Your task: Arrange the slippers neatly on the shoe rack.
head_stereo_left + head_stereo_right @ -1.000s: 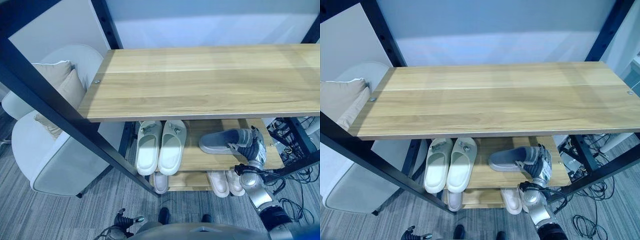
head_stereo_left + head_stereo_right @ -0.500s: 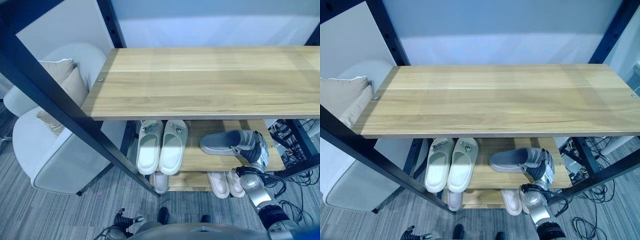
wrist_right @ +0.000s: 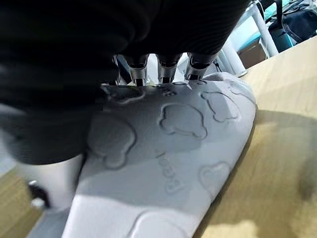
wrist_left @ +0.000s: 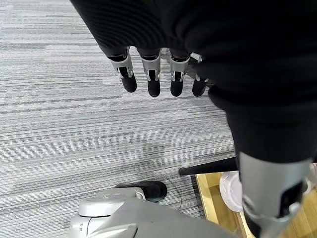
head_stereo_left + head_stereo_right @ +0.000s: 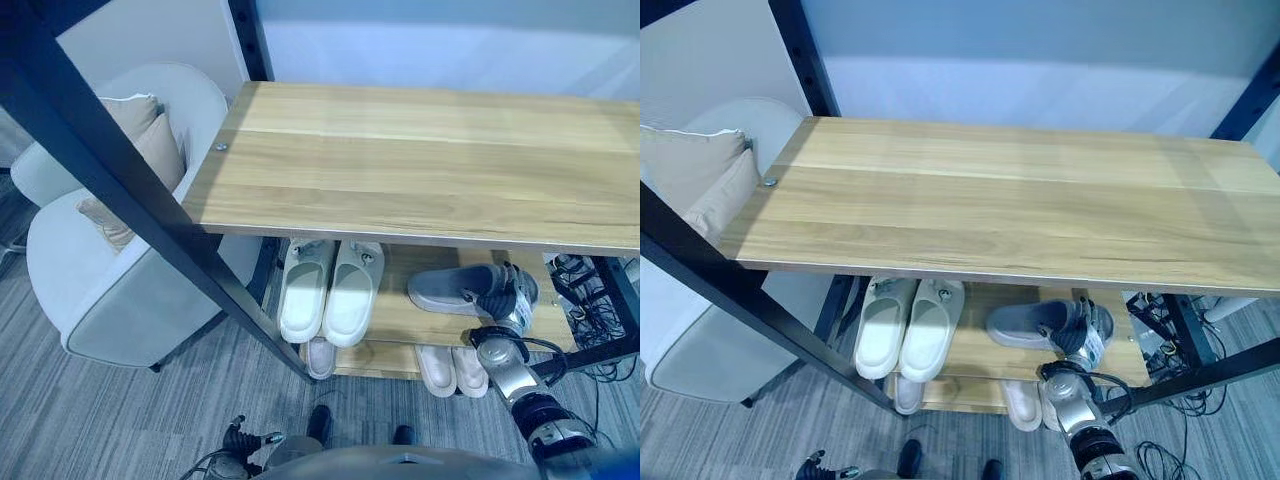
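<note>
Right hand (image 5: 507, 296) apparently gripping grey slipper (image 5: 450, 288), on rack's middle shelf (image 5: 400, 318)

Middle shelf (image 5: 395, 318): bare gap between cream pair (image 5: 328, 290) and grey slipper (image 5: 455, 288); top board (image 5: 420, 160) overhangs.

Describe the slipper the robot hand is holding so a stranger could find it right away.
Look under the rack's wide wooden top to the middle shelf. On its right side lies a grey slipper, sideways, with the right robot hand curled over one end. The cream pair to its left is paler and points straight in.
</note>
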Motion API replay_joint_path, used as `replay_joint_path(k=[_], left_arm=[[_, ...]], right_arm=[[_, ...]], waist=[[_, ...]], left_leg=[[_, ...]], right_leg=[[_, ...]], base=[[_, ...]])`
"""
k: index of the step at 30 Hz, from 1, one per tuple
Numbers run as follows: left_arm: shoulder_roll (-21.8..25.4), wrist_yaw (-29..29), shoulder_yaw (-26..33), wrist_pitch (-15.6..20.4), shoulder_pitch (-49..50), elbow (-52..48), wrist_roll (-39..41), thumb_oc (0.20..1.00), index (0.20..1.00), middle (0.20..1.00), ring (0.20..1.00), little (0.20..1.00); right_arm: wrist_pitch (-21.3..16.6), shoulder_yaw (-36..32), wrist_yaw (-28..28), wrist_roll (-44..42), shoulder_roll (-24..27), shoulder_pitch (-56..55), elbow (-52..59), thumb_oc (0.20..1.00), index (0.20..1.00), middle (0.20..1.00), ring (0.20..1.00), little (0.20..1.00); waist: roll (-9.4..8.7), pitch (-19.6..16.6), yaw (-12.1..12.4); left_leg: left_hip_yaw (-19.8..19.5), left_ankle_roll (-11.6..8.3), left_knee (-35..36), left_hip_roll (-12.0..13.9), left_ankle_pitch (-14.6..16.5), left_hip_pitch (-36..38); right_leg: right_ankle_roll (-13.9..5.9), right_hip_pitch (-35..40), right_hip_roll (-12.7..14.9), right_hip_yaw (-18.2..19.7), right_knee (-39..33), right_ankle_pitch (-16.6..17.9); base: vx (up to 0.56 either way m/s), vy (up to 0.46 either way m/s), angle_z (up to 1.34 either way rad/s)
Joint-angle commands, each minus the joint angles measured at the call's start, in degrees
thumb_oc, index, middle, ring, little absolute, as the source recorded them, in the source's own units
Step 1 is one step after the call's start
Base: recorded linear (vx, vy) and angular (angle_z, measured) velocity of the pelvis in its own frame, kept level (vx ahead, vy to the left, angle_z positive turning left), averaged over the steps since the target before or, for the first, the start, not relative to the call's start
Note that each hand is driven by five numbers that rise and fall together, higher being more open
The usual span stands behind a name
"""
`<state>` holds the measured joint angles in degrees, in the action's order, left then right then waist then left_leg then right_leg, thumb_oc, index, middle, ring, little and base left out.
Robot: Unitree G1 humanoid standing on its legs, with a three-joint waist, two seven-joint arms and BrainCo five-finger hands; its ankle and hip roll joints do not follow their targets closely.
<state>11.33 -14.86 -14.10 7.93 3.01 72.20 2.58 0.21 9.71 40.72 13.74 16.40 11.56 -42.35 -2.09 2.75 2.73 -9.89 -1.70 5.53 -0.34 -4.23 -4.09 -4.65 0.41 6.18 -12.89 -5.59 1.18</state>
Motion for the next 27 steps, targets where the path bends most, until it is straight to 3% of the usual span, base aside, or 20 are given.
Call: replay_joint_path(k=[1,8,13,17,18,23,27], left_arm=[[-4.11,0.83,-4.16,0.36,-4.12,4.06,-3.45,1.000,1.000,1.000,1.000,1.000],[-3.83,0.84,-4.03,0.61,-5.00,3.83,-2.89,1.000,1.000,1.000,1.000,1.000],[-4.08,0.47,-2.74,1.21,-4.39,4.17,-4.14,1.000,1.000,1.000,1.000,1.000],[-3.53,0.51,-1.88,2.02,-4.04,4.10,-5.43,1.000,1.000,1.000,1.000,1.000],[-3.13,0.82,-1.38,2.11,-3.90,4.21,-5.57,1.000,1.000,1.000,1.000,1.000],[-2.31,2.20,0.26,2.01,-3.29,4.99,-5.61,1.000,1.000,1.000,1.000,1.000],[-2.13,3.39,1.44,1.94,-2.64,5.39,-5.13,1.000,1.000,1.000,1.000,1.000]], right_arm=[[2.17,1.91,-3.06,0.80,1.19,1.45,-2.62,0.200,0.200,0.200,0.200,0.200],[2.55,2.90,-3.51,2.13,1.27,1.09,-3.90,0.200,0.200,0.200,0.200,0.200],[1.39,1.66,-2.12,9.61,4.70,-1.55,5.19,0.200,0.200,0.200,0.200,0.200],[-3.97,1.29,-4.06,12.86,8.21,-2.31,16.00,0.200,0.200,0.200,0.200,0.200],[-6.93,0.85,-6.36,10.75,9.03,-2.52,19.41,0.200,0.200,0.200,0.200,0.200],[-13.80,-0.40,-14.65,1.77,10.60,-4.35,27.49,0.200,0.200,0.200,0.200,0.200],[-16.33,-1.54,-21.16,-5.70,11.18,-6.76,32.05,0.200,0.200,0.200,0.200,0.200]], waist=[[-0.44,2.27,1.72],[-1.01,2.32,1.87],[-0.96,2.17,1.01],[-1.01,1.76,0.54],[-1.05,1.43,0.48],[-0.95,0.29,0.31],[-0.61,-0.50,0.02]], left_leg=[[1.66,0.13,-0.53,-1.10,6.07,0.73],[1.10,0.20,-0.53,-1.35,5.94,0.06],[1.50,0.23,-0.53,-1.26,6.43,1.01],[2.09,0.14,-0.53,-0.91,6.65,2.02],[2.25,0.10,-0.53,-0.78,6.68,2.37],[2.83,0.04,-0.53,-0.46,6.96,3.90],[3.20,0.02,-0.53,-0.23,7.13,4.88]], right_leg=[[-3.72,1.96,2.21,0.06,0.59,-2.22],[-3.78,1.65,2.42,-0.52,0.59,-2.08],[-3.89,2.18,2.57,-0.14,0.59,-2.02],[-3.89,3.10,2.61,-0.01,0.59,-2.15],[-3.85,3.42,2.58,-0.03,0.59,-2.13],[-3.69,4.56,2.32,0.51,0.86,-2.34],[-3.55,5.20,2.25,0.73,1.10,-2.64]], base=[[-0.01,0.018,0.05],[0.00,0.002,0.00],[0.00,0.003,0.01],[-0.01,-0.011,-0.02],[-0.03,-0.037,-0.06],[-0.02,-0.040,-0.01],[-0.03,-0.033,-0.06]])
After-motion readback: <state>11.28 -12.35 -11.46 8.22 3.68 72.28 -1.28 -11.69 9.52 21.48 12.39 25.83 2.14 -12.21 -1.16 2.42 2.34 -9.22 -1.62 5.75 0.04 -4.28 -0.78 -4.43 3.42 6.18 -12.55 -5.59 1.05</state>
